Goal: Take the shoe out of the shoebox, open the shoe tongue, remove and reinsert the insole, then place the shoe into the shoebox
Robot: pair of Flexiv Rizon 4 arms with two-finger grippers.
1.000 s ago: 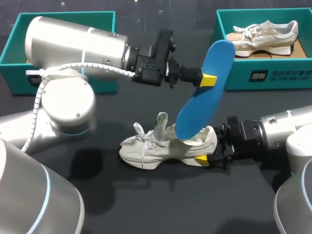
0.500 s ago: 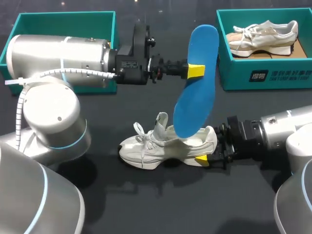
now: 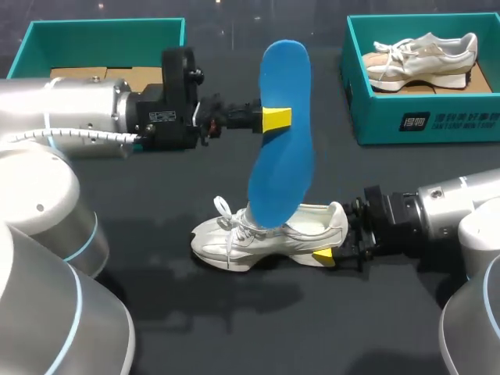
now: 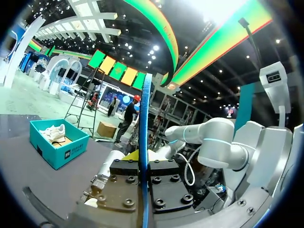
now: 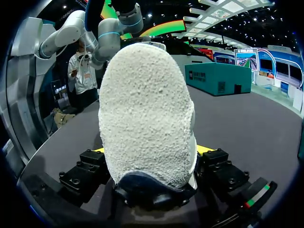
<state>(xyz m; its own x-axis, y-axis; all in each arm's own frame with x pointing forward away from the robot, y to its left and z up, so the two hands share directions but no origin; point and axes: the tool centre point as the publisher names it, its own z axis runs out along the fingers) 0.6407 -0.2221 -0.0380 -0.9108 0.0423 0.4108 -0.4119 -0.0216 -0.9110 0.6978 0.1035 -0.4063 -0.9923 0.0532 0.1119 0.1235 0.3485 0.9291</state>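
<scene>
The white shoe point(image 3: 266, 238) sits on its sole in the middle of the desk point(image 3: 234, 328), toe pointing left, with the right jaws clamped on its heel. Above it the blue insole point(image 3: 283, 133) hangs nearly upright, pinched in the left jaws. Its lower end is over the shoe's opening; I cannot tell whether it touches. At far left stands an open teal shoebox point(image 3: 101, 30). At far right another box point(image 3: 422, 117) holds a second shoe point(image 3: 422, 53).

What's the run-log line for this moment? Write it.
left fingers: shut on blue insole, upright over shoe | right fingers: shut on shoe heel | shoe: on table
</scene>
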